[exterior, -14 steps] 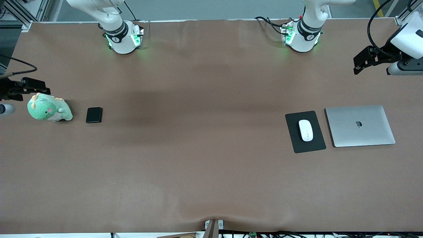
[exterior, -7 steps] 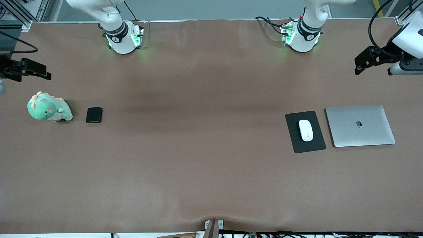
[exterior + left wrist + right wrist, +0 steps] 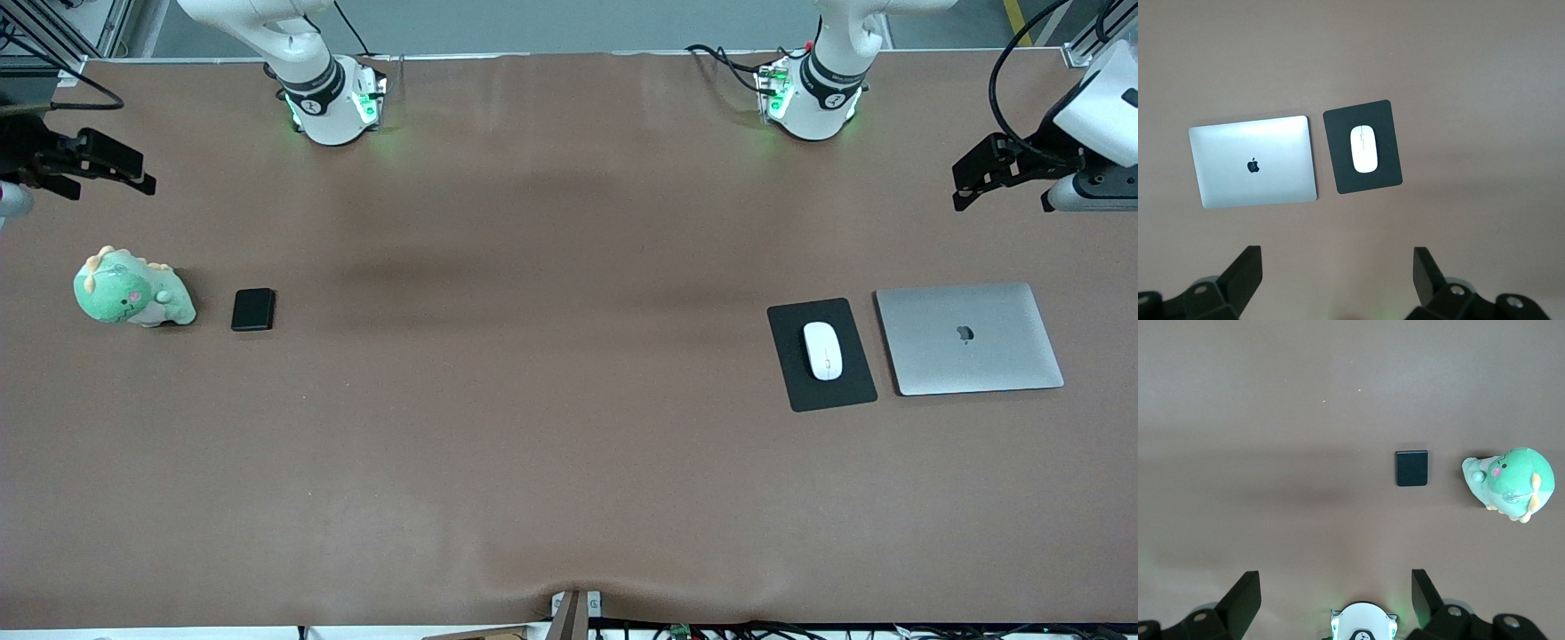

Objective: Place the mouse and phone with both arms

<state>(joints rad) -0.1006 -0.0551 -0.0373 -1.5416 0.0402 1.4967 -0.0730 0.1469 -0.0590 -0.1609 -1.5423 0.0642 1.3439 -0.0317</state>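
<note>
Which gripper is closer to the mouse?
Left. The open left gripper hangs over bare table at the mouse's end, above the laptop; the open right gripper is near the toy.

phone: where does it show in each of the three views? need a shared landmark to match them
Front view: the phone lies flat on the table toward the right arm's end, beside the green plush toy.
Left wrist view: not in it.
Right wrist view: the phone lies beside the same plush toy, with a bare gap between them.
Shared landmark: the plush toy, in the front and right wrist views.
</note>
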